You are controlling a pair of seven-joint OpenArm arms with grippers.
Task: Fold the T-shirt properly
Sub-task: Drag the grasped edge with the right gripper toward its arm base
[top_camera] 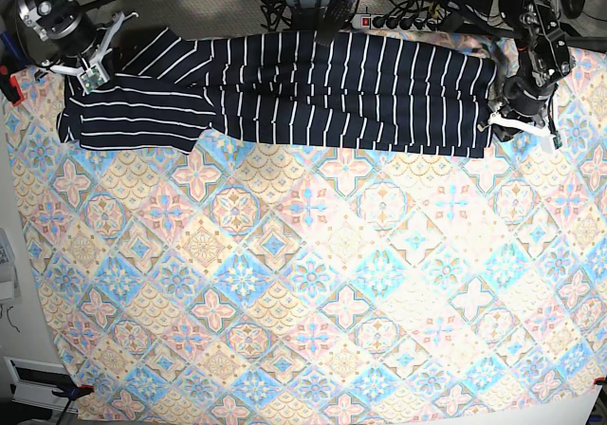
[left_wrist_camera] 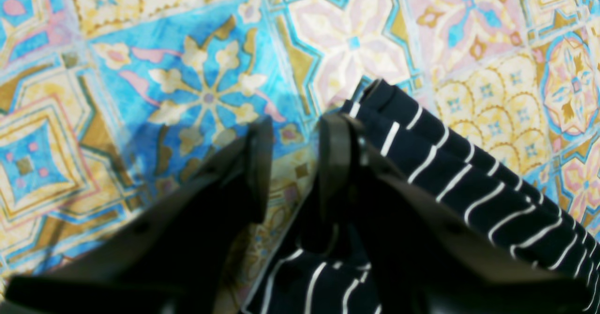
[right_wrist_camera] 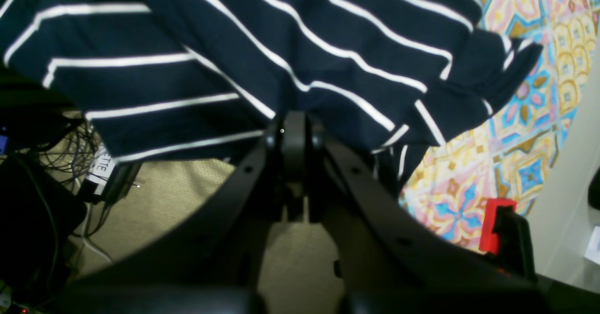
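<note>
T-shirt (top_camera: 322, 93) folded into a long band along the far edge of the tiled cloth (top_camera: 303, 283).

Right gripper (right_wrist_camera: 293, 133): jaws closed on a fold of the T-shirt at its sleeve end. Left gripper (left_wrist_camera: 295, 164): jaws partly open beside the opposite end; one finger (left_wrist_camera: 335, 157) touches the fabric, nothing clamped.

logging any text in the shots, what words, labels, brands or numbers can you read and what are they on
"ETTE": end of a word on a white label among the cables off the table edge, right wrist view; the rest is cut off.
White tag on the right tool, base view: too small to read.
T-shirt and patterned cloth: no text visible.
</note>
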